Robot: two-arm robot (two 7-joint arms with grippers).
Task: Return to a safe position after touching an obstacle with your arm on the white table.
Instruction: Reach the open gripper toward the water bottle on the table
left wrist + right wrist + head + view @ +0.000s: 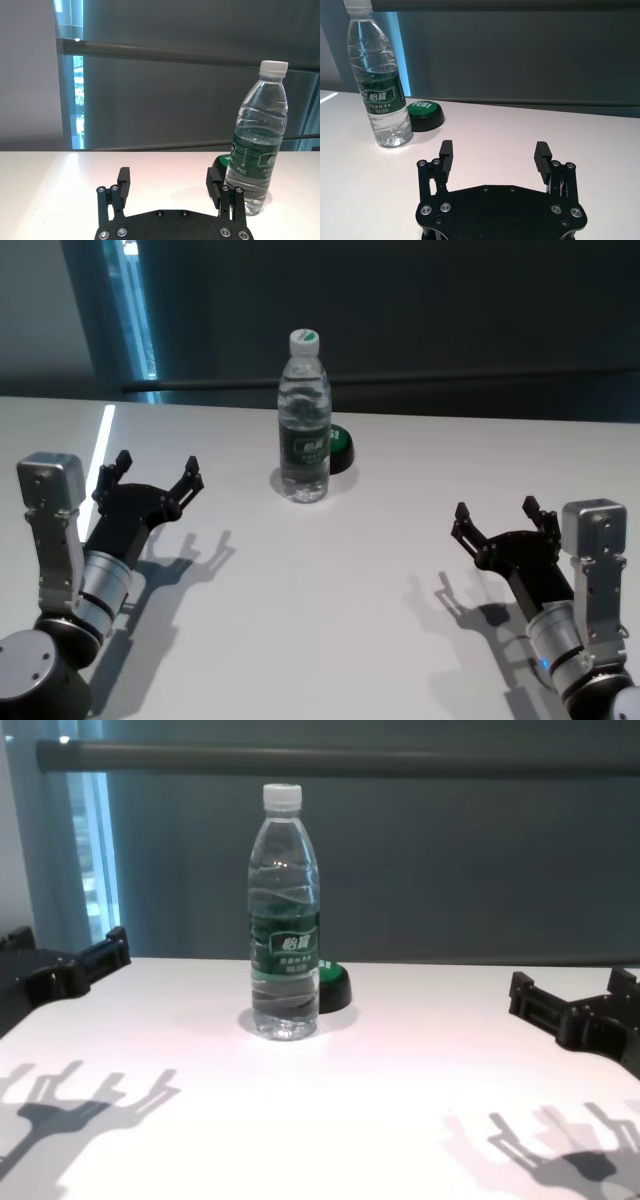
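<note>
2 grippers sit low and wide apart in the head view, left gripper (pixel 155 478) and right gripper (pixel 503 521), both with fingers spread and holding nothing. I think they are pulled back to stay safe. Between them, farther back on the table (pixel 330 580), stands the bottle (pixel 304 420).

From the left wrist, it stands tall and clear, with a white cap and green label.

From the chest, it touches nothing but the table.

upright clear bottle (pixel 304 420) on white table (pixel 330 570)
</note>
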